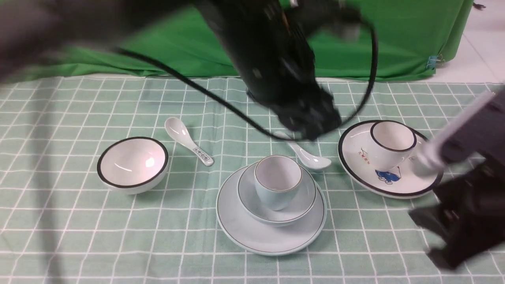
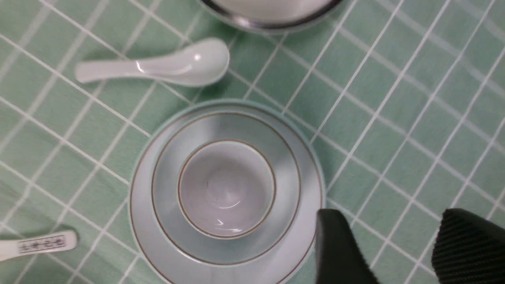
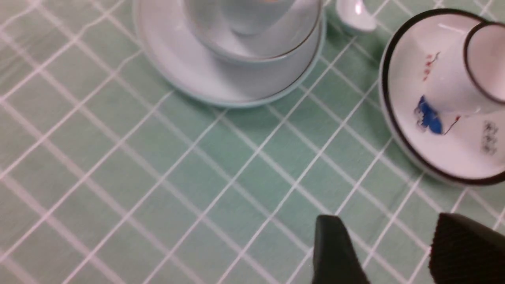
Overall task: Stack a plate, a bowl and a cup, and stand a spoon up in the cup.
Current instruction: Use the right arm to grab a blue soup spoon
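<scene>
The pale blue plate (image 1: 252, 232) lies at the middle of the checked cloth. The bowl (image 1: 302, 201) sits on it and the cup (image 1: 276, 189) stands upright in the bowl, empty. Just behind the stack the plain spoon (image 1: 311, 159) lies on the cloth, its handle partly hidden by my blurred left arm. In the left wrist view my left gripper (image 2: 394, 248) is open and empty, high beside the plate (image 2: 142, 221), with the cup (image 2: 227, 189) and spoon (image 2: 173, 67) below. My right gripper (image 3: 394, 252) is open and empty, over bare cloth right of the stack.
A white bowl with a black rim (image 1: 133, 163) stands at the left, a spoon with printed characters (image 1: 188, 140) beside it. At the right a black-rimmed white plate (image 1: 388, 185) carries an upright white cup (image 1: 390, 144). Green cloth hangs behind the table.
</scene>
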### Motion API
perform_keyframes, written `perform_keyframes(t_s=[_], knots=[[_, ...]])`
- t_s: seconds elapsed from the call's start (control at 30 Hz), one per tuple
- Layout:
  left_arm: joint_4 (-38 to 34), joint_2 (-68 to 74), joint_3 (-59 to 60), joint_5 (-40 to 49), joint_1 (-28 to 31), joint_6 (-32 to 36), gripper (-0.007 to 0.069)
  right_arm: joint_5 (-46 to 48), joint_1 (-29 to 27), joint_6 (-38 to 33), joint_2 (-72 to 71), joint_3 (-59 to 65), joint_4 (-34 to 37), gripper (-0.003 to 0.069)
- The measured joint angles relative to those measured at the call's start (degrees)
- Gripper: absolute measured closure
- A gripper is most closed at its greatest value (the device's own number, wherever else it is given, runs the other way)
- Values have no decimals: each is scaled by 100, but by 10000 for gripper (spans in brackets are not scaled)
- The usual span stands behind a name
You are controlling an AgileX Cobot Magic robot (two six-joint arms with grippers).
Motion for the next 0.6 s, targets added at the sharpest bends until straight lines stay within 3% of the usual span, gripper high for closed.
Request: perform_keyframes(t_s=[0.07, 0.1, 0.2, 0.3, 0.5, 0.6], knots=[[44, -875, 263, 0, 0, -100, 515, -22, -589, -709, 964, -685, 534, 302], [53, -999, 330, 0, 0, -108, 535, -21, -742, -859, 1098, -785, 762, 303], [128, -2101, 1230, -219, 0, -230, 608, -14, -1461, -2196, 2174, -1588, 2202, 302], [176, -3249, 2572, -1126, 0, -332, 619, 119, -1907, -2930, 3387, -2623, 2922, 302], [82, -5207, 5116, -3426, 0, -350, 619, 571, -2043, -3214, 5427, -4551, 3084, 298], [75, -5538, 5525, -3739, 0, -363, 617, 636, -2043, -3214, 5926, -5160, 3089, 288]])
